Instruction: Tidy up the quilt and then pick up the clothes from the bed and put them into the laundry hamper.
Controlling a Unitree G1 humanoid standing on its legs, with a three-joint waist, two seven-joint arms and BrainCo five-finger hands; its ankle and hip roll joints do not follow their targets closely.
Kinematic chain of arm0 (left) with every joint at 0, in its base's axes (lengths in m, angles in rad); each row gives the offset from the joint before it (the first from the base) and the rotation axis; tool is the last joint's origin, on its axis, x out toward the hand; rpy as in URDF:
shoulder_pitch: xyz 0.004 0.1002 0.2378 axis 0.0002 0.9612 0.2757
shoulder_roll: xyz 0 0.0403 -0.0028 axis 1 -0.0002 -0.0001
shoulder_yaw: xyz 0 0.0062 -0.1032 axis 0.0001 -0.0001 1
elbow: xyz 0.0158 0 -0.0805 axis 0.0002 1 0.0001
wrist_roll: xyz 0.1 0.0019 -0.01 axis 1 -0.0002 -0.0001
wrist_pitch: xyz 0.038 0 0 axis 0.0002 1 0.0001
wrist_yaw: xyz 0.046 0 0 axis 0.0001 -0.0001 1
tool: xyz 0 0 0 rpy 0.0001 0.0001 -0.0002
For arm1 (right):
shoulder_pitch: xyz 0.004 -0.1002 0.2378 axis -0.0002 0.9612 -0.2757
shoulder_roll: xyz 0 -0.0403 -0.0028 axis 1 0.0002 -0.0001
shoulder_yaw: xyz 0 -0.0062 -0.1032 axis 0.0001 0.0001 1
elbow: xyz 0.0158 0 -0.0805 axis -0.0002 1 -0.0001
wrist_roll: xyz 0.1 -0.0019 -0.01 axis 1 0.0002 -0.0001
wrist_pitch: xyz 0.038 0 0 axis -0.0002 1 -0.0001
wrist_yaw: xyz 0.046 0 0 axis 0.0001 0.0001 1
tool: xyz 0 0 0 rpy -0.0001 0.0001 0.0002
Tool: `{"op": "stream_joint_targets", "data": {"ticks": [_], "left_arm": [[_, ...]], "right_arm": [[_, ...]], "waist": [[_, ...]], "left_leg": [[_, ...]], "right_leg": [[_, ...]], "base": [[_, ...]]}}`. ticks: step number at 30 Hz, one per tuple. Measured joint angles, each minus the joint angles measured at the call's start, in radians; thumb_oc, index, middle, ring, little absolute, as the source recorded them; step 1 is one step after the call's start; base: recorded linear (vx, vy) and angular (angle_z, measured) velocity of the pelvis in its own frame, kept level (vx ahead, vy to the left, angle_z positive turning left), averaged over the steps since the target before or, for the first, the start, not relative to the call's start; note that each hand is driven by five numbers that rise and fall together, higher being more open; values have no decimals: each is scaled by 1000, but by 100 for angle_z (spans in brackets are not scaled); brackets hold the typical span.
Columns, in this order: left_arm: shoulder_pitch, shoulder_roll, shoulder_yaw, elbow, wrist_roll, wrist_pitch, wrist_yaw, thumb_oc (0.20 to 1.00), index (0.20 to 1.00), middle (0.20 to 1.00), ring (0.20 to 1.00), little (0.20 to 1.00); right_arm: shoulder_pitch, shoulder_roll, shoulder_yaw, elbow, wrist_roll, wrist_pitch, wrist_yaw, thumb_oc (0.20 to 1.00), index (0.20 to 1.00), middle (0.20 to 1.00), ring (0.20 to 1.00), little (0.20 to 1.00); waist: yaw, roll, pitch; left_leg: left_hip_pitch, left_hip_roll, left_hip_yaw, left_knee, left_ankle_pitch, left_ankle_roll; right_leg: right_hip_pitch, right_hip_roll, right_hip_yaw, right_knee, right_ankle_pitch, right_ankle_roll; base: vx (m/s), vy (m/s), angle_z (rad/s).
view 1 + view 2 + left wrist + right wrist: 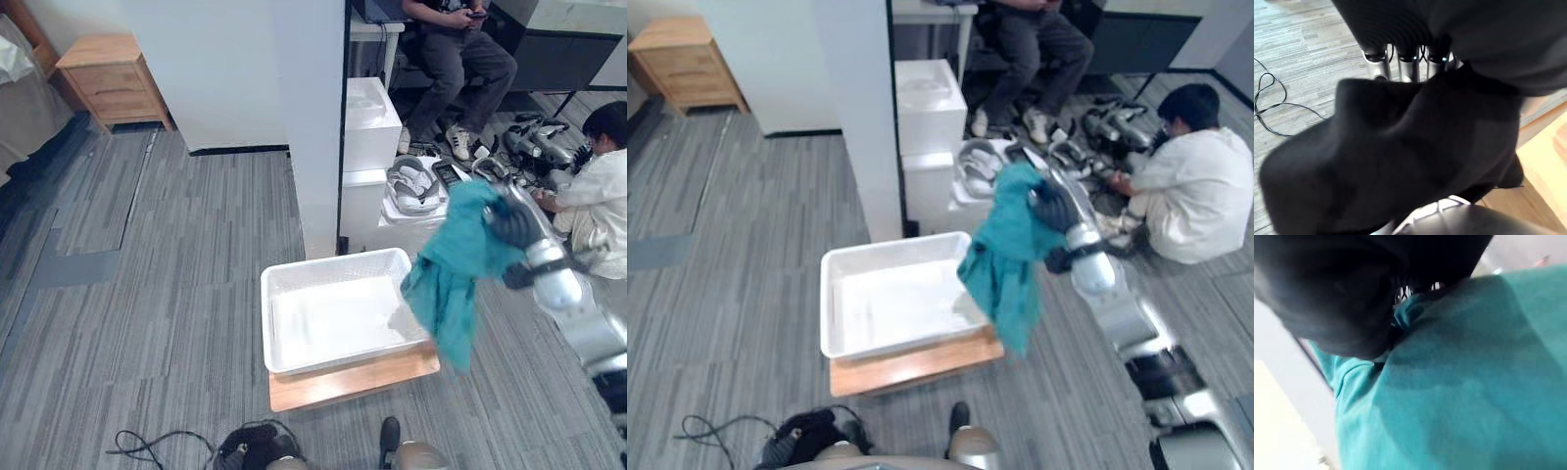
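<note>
Right hand: I had my right hand raised beside the hamper's right edge, fingers clamped on a bunched fold of the teal garment.
Garment position: it hung free from that hand, the lower part beside the hamper's right rim, not yet inside.
Left hand: my left hand showed in its wrist view with a black cloth lying over the fingers; I could not tell whether they were curled on it or apart.
Hamper: the hamper was a shallow white plastic tray with perforated walls, sitting on a wooden board on grey carpet.
Handling: I judged the garment light, soft and limp, likely to sag and snag on the rim; a bunched grip near its top seemed the best hold.
</note>
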Motion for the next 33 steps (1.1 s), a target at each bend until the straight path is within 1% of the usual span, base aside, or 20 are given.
{"op": "stream_joint_targets", "data": {"ticks": [1,5,6,9,11,13,16,18,19,20,22,23,24,25,27,29,30,31,32,33], "left_arm": [[-5,1,1,-1,-19,-2,0,200,200,200,200,200],[-18,10,11,-3,-51,-9,4,200,200,200,200,200],[-23,11,15,-3,-67,-9,5,200,200,200,200,200],[-16,11,22,-38,-73,-11,18,200,200,200,200,200],[-9,12,46,-77,-112,-15,43,200,200,200,200,200],[-8,17,67,-100,-112,-20,48,200,200,200,200,200],[12,60,70,-274,-111,-19,67,200,200,200,200,200],[66,125,63,-517,-110,-27,73,200,200,200,200,200],[61,140,77,-572,-107,-64,82,200,200,200,200,200],[65,146,103,-643,-112,-69,78,200,200,200,200,200],[107,214,121,-877,-111,-83,76,200,200,200,200,200],[98,229,141,-936,-111,-117,76,200,200,200,200,200],[84,235,153,-967,-111,-132,76,200,200,200,200,200],[32,262,187,-1047,-111,-156,76,200,200,200,200,200],[-11,295,216,-1112,-117,-182,75,200,200,200,200,200],[-40,318,219,-1151,-150,-203,76,200,200,200,200,200],[-55,327,213,-1180,-161,-202,79,200,200,200,200,200],[-55,327,213,-1180,-161,-202,79,200,200,200,200,200],[-114,343,154,-1222,-178,-211,80,200,200,200,200,200],[-140,343,125,-1222,-177,-219,79,200,200,200,200,200]], "right_arm": [[-11,4,0,0,1,-15,0,200,200,200,200,200],[-84,21,75,3,-3,-20,1,200,200,200,200,200],[-84,31,76,4,-4,-20,1,200,200,200,200,200],[-81,59,82,8,-6,-18,1,200,200,200,200,200],[-68,72,84,14,-21,-17,2,200,200,200,200,200],[-54,75,84,20,-23,-13,2,200,200,200,200,200],[-19,79,84,46,-43,-9,6,200,200,200,200,200],[21,83,80,46,-63,-2,14,200,200,200,200,200],[33,85,82,47,-65,2,23,200,200,200,200,200],[40,91,82,47,-65,1,21,200,200,200,200,200],[70,108,65,65,-66,-1,18,200,200,200,200,200],[84,109,68,86,-74,3,20,200,200,200,200,200],[99,109,68,101,-89,10,21,200,200,200,200,200],[107,126,85,173,-138,26,23,1000,1000,1000,1000,1000],[104,127,123,274,-248,39,25,1000,1000,1000,1000,1000],[99,134,159,360,-331,60,27,1000,1000,1000,1000,1000],[66,153,201,439,-424,69,14,1000,1000,1000,1000,1000],[66,153,201,439,-424,69,14,1000,1000,1000,1000,1000],[20,192,288,564,-564,82,17,1000,1000,1000,1000,1000],[24,219,308,564,-610,83,17,1000,1000,1000,1000,1000]], "waist": [[8,-4,-2],[50,-29,-5],[52,-32,-5],[56,-34,-4],[58,-35,-1],[65,-32,2],[82,-28,23],[105,-20,53],[112,-5,67],[119,17,80],[122,28,106],[130,40,115],[137,52,121],[140,74,134],[137,85,138],[131,93,137],[116,92,135],[116,92,135],[100,99,134],[99,105,130]], "left_leg": [[-4,-1,-8,0,0,0],[-21,-5,-24,0,-2,-2],[-30,-7,-38,0,-2,-2],[-41,-10,-43,0,-3,0],[-50,-12,-46,0,-2,1],[-53,-13,-51,0,-1,0],[-71,-13,-64,0,3,1],[-85,-14,-71,3,18,2],[-88,-17,-75,1,18,1],[-95,-22,-89,0,20,2],[-108,-22,-94,0,19,0],[-115,-23,-94,2,21,0],[-118,-25,-95,3,25,3],[-119,-32,-99,4,30,10],[-111,-39,-96,7,34,14],[-94,-41,-88,7,34,15],[-87,-41,-83,7,35,17],[-87,-41,-83,7,35,17],[-71,-39,-51,7,41,25],[-62,-38,-35,7,41,26]], "right_leg": [[1,-1,-5,0,0,0],[-2,-6,-26,0,-4,-6],[-2,-8,-35,0,-4,-6],[-3,-13,-51,0,-4,-6],[-6,-17,-61,0,-4,-6],[-6,-18,-66,0,-4,-6],[-15,-18,-77,0,-4,-6],[-23,-20,-85,0,-4,-6],[-23,-22,-88,0,-4,-6],[-21,-26,-101,0,-4,-6],[-29,-28,-111,0,-4,-6],[-32,-30,-116,0,-4,-6],[-32,-33,-121,0,-4,-6],[-31,-40,-131,0,-4,-6],[-16,-48,-135,1,-3,-6],[1,-51,-137,1,-3,-6],[5,-50,-134,1,-3,-6],[5,-50,-134,1,-3,-6],[17,-50,-126,0,-3,-6],[19,-49,-115,1,-3,-6]], "base": [[3,-37,22],[-6,-29,19],[-18,-16,27],[-13,-19,21],[-16,-15,15],[-16,-12,10],[-28,-8,12],[-46,-13,12],[-42,-18,20],[-39,-10,25],[-14,-6,23],[-1,-11,17],[9,-6,24],[15,-4,18],[13,6,16],[9,13,11],[15,8,3],[0,0,0],[57,7,-15],[40,8,-31]]}}
